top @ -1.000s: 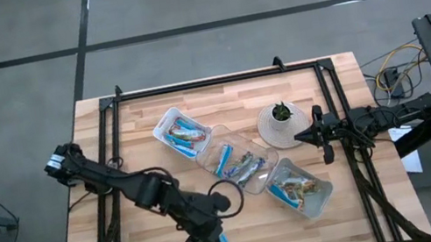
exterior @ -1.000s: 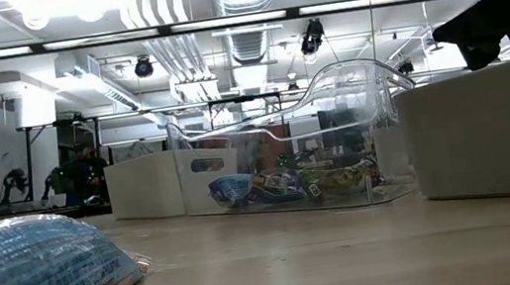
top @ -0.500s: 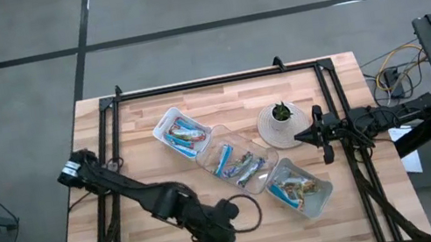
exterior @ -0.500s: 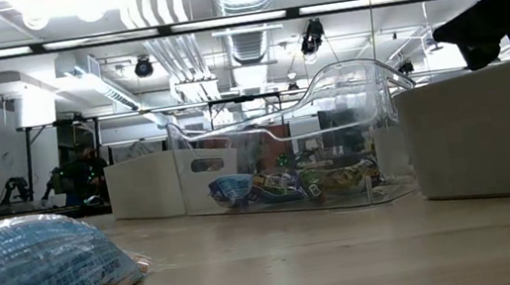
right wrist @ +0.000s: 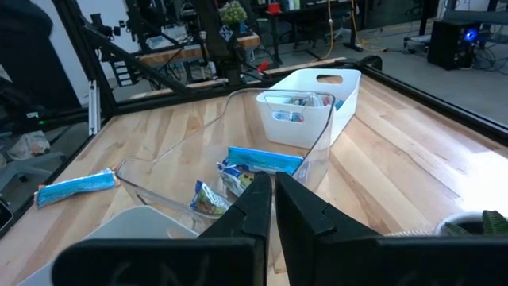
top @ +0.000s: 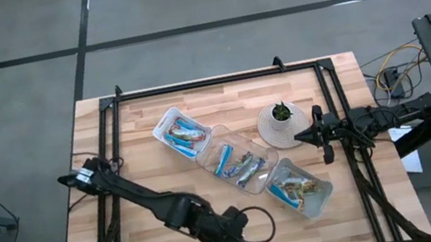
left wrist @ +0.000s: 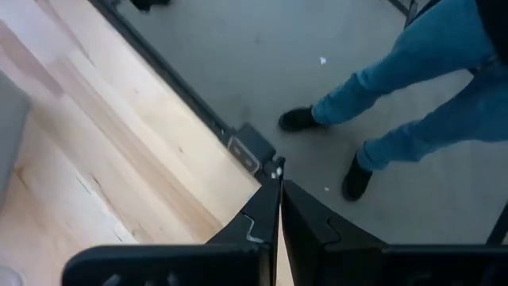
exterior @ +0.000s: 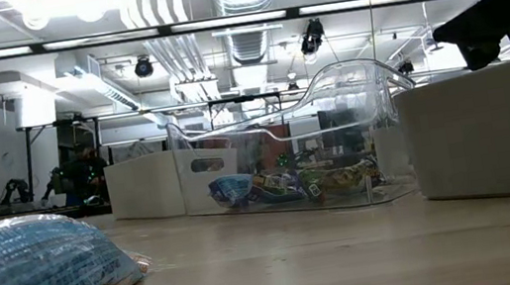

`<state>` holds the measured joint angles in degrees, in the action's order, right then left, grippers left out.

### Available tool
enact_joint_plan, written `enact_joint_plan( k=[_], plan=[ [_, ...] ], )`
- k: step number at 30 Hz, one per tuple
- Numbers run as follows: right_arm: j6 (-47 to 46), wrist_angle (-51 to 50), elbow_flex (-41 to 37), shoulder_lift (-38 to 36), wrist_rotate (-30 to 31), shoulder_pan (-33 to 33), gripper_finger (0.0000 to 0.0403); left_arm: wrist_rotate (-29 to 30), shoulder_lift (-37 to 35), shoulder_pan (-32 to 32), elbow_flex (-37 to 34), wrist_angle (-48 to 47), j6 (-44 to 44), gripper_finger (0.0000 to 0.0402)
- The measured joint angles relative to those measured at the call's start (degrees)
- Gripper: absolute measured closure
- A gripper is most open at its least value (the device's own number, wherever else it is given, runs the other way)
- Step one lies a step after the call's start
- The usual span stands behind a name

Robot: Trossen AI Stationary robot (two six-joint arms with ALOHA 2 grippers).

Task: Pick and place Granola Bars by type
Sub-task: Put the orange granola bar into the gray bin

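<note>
Blue granola bar [exterior: 29, 279] wrapper, print unreadable, left gripper [left wrist: 278, 176] and right gripper [right wrist: 273, 184] pressed together

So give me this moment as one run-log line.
left gripper: shut, empty, over near table edge | blue granola bar: loose on table | right gripper: shut, waiting beside plant pot | trays: hold bars
</note>
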<state>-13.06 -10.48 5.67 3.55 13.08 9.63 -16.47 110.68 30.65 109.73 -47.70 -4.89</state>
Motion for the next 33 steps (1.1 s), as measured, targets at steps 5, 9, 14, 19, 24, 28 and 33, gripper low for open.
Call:
enact_joint_plan(
  k=[5,9,14,19,24,28,33],
  plan=[
    [0.0,0.0,0.0,0.0,0.0,0.0,0.039,0.7,2.2,0.8,-0.2,-2.6,-2.3,0.0401],
    [0.0,0.0,0.0,0.0,0.0,0.0,0.039,7.1,3.6,2.0,-0.2,-5.8,-6.4,0.0401],
    [0.0,0.0,0.0,0.0,0.0,0.0,0.039,13.2,4.8,3.4,-0.3,-8.1,-11.3,0.0401],
    [0.0,0.0,0.0,-0.1,0.0,0.0,0.039,14.9,4.9,4.5,-0.3,-8.6,-14.5,0.0401],
    [0.0,0.0,0.0,-0.1,0.0,0.0,0.039,17.2,4.8,5.4,-0.3,-9.9,-18.3,0.0401],
    [0.0,0.0,0.0,-0.1,0.0,0.0,0.039,17.2,4.7,6.0,-0.3,-10.6,-22.5,0.0401],
    [0.0,0.0,0.0,-0.1,0.0,0.0,0.039,17.1,4.9,6.1,-0.3,-10.6,-29.7,0.0401]
  ],
)
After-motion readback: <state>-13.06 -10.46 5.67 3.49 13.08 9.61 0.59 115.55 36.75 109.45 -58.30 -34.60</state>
